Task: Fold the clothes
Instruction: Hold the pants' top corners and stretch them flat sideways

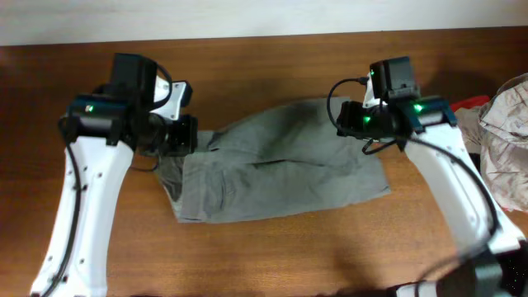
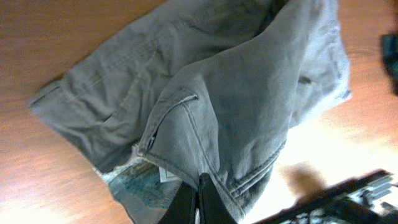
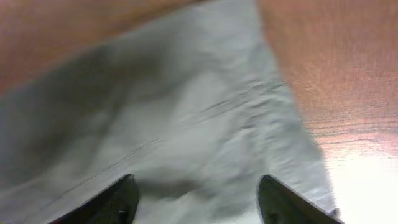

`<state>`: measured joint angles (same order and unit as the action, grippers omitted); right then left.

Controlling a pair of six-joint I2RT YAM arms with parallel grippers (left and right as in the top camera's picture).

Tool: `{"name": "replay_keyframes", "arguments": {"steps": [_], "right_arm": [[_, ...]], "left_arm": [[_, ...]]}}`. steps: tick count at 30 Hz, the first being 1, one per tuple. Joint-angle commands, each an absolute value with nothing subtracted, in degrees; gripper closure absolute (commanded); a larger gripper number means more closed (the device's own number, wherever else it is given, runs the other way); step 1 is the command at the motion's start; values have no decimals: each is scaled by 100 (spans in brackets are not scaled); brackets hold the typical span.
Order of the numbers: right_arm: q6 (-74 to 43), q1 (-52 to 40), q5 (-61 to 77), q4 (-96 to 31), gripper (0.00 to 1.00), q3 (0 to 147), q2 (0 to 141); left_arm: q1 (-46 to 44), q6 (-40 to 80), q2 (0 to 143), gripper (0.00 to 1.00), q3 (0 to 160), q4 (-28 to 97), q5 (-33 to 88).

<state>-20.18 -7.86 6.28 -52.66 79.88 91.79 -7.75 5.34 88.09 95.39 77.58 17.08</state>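
Note:
The clothes (image 1: 280, 169), a wrinkled grey-olive pair of shorts, lie spread across the middle of the wooden table. My left gripper (image 1: 186, 137) is at their left end. In the left wrist view the left gripper (image 2: 199, 190) is shut, with an edge of the shorts (image 2: 236, 106) near a pocket seam pinched between its dark fingertips. A printed inner lining (image 2: 140, 183) shows beside it. My right gripper (image 1: 350, 120) hovers at the upper right corner of the shorts. In the right wrist view the right gripper (image 3: 199, 190) is open, both fingers (image 3: 121, 199) spread over the blurred fabric (image 3: 186, 124), holding nothing.
A heap of other garments (image 1: 505, 140), pale beige with a red piece (image 1: 470, 103), lies at the table's right edge beside the right arm. Bare wood (image 1: 272, 247) runs along the front of the table. A pale wall strip (image 1: 247, 16) borders the back.

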Motion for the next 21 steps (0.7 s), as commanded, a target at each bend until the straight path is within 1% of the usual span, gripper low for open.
{"name": "replay_keyframes", "arguments": {"steps": [1, 4, 6, 9, 12, 13, 15, 21], "right_arm": [[-1964, -432, 598, -5223, 27, 7999, 9867], [-1459, -176, 985, -5019, 22, 7999, 10315], [-1111, -49, 1315, -4897, 22, 7999, 10565], [-701, 67, 1599, -4672, 20, 7999, 10945], [-268, 71, 2093, -4530, 18, 7999, 11198], [-215, 71, 2130, -4523, 18, 7999, 11284], [-213, 73, 2121, -4521, 18, 7996, 11428], [-211, 78, 2080, -4469, 19, 7994, 11736]], "left_arm": [[-762, 403, 8527, 99, 9572, 7765, 1083], [-762, 401, 8525, 97, 9572, 7741, 1068], [-762, 401, 8525, 96, 9572, 7714, 1066], [-762, 401, 8525, 91, 9572, 7612, 1063], [-762, 401, 8525, 81, 9572, 7546, 937], [-762, 403, 8525, 79, 9572, 7546, 814], [-760, 423, 8525, 79, 9572, 7546, 622], [-762, 423, 8527, 77, 9572, 7548, 613]]}}
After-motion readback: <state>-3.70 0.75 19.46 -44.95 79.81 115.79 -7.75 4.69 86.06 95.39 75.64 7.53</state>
